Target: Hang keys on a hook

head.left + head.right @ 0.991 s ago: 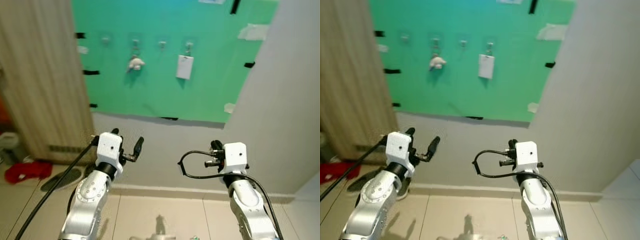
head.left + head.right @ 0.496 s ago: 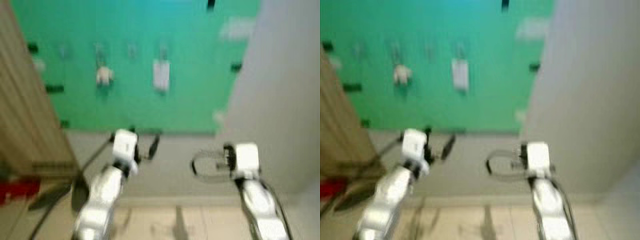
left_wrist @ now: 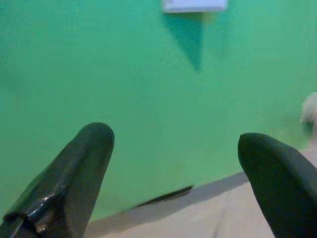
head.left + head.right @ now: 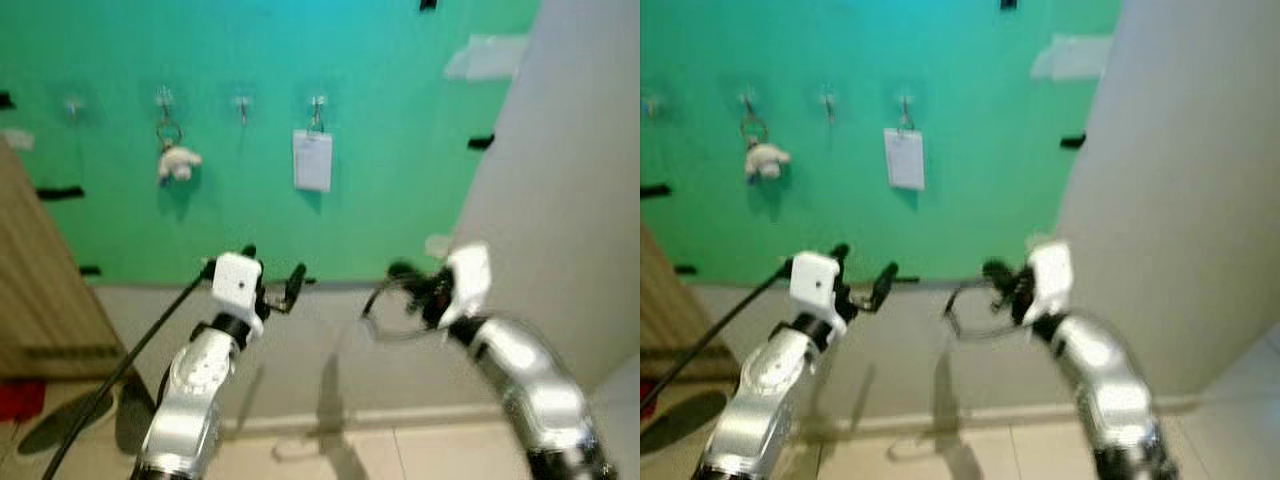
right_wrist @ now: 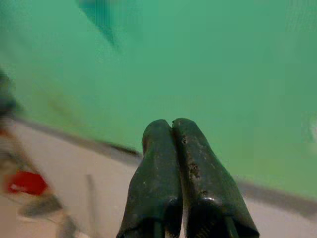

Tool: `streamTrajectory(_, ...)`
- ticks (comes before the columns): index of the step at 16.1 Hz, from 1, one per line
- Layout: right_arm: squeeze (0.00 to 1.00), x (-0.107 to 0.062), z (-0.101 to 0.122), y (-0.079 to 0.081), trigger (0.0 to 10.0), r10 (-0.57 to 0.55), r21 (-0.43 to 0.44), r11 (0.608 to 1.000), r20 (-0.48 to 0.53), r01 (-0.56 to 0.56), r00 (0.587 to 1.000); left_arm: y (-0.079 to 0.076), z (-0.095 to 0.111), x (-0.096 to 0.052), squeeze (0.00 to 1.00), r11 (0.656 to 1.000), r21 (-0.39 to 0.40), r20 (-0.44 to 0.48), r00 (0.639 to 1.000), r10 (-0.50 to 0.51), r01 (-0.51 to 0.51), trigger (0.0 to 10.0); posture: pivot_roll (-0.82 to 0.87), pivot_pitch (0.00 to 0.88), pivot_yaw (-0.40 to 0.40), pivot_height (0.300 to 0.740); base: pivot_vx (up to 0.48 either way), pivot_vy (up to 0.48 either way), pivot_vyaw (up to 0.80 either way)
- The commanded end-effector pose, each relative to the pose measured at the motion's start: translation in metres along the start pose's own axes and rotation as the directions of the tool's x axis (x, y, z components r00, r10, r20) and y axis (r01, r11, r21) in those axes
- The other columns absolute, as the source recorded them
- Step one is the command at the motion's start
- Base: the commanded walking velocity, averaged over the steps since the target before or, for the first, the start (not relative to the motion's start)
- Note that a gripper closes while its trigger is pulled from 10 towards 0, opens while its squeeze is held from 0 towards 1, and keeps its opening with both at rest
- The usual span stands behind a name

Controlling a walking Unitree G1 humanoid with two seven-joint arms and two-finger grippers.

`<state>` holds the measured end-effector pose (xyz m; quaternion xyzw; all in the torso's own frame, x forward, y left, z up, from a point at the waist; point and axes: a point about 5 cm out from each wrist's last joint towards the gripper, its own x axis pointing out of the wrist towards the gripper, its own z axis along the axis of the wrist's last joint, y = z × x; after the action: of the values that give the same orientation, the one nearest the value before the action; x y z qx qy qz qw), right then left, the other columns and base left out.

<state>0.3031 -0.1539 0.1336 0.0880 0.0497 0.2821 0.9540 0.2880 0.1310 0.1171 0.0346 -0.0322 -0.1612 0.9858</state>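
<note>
1. Green board (image 4: 250,120) is covering the upper wall, black tape strips sitting at its edges.
2. Grey wall (image 4: 570,220) is angling in at right; pale tape patch (image 4: 485,55) is sticking near the top.
3. Wooden panel (image 4: 40,290) is standing at left.
4. Beige tiled floor (image 4: 400,455) is running below, shadows lying across it.

Home entryway or hall | green board (image 4: 250,120) taped to grey wall (image 4: 580,200), row of hooks (image 4: 241,103) holding plush keyring (image 4: 178,163) and white card (image 4: 313,160) | tiled floor (image 4: 420,455), skirting | wood-grain door (image 4: 40,290)
</note>
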Motion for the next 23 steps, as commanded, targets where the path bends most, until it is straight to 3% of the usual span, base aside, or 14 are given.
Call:
streamTrajectory(1,0.0,0.003,0.024,0.006,0.0,0.082,0.034,0.996,0.064,-0.084,0.995,0.006,-0.001,-0.002,0.0,1.0,-0.006,-0.006,1.0,0.017,-0.017,10.0,-0.03,0.0,-0.031,0.732,0.0,0.0,0.0)
streamTrajectory(3,0.0,0.001,0.039,0.01,0.0,0.215,0.095,0.971,0.069,-0.221,0.974,0.005,-0.002,-0.002,0.0,1.0,-0.011,-0.011,1.0,0.009,-0.009,10.0,-0.02,0.0,-0.033,0.732,0.0,0.0,0.0)
streamTrajectory(5,0.0,-0.01,0.055,0.016,0.0,0.375,0.205,0.897,0.117,-0.392,0.92,0.003,-0.001,-0.001,0.0,1.0,-0.008,-0.01,1.0,-0.001,0.001,10.0,-0.01,0.0,-0.042,0.732,0.0,0.0,0.0)
streamTrajectory(10,0.0,-0.016,0.108,0.028,0.0,0.474,0.267,0.785,0.321,-0.558,0.82,0.003,-0.002,-0.003,0.0,1.0,-0.009,-0.015,1.0,-0.005,0.005,10.0,-0.01,0.0,-0.037,0.732,0.0,0.0,0.0)
streamTrajectory(17,0.0,-0.015,0.117,0.03,0.0,0.446,0.32,0.766,0.361,-0.558,0.819,0.001,-0.003,-0.002,0.0,1.0,-0.006,-0.018,1.0,-0.015,0.015,10.0,-0.01,0.0,-0.03,0.732,0.0,0.0,0.0)
streamTrajectory(19,0.0,-0.014,0.116,0.029,0.0,0.439,0.321,0.773,0.353,-0.547,0.827,0.001,-0.003,-0.002,0.0,1.0,-0.003,-0.02,1.0,-0.014,0.014,10.0,-0.01,0.0,-0.033,0.732,0.0,0.0,0.0)
streamTrajectory(20,0.0,-0.011,0.108,0.028,0.0,0.416,0.294,0.816,0.298,-0.497,0.859,0.001,-0.004,-0.002,0.0,1.0,0.003,-0.025,1.0,-0.008,0.008,10.0,-0.01,0.0,-0.033,0.732,0.0,0.0,0.0)
streamTrajectory(21,0.0,-0.002,0.087,0.024,0.0,0.321,0.216,0.912,0.155,-0.349,0.934,0.003,-0.004,-0.003,0.0,1.0,0.028,-0.025,1.0,0.01,-0.009,10.0,-0.01,0.0,-0.04,0.732,0.0,0.0,0.0)
streamTrajectory(22,0.0,0.005,0.063,0.018,0.0,0.172,0.083,0.981,0.046,-0.175,0.984,0.004,-0.004,-0.004,0.0,0.999,0.042,-0.023,0.999,0.024,-0.023,10.0,-0.01,0.0,-0.046,0.732,0.0,0.0,0.0)
streamTrajectory(23,0.0,0.009,0.041,0.013,0.0,0.004,-0.065,0.998,0.014,-0.003,1.0,0.005,-0.005,-0.005,0.0,0.998,0.04,-0.022,0.999,0.04,-0.039,10.0,-0.01,0.0,-0.047,0.732,0.0,0.0,0.0)
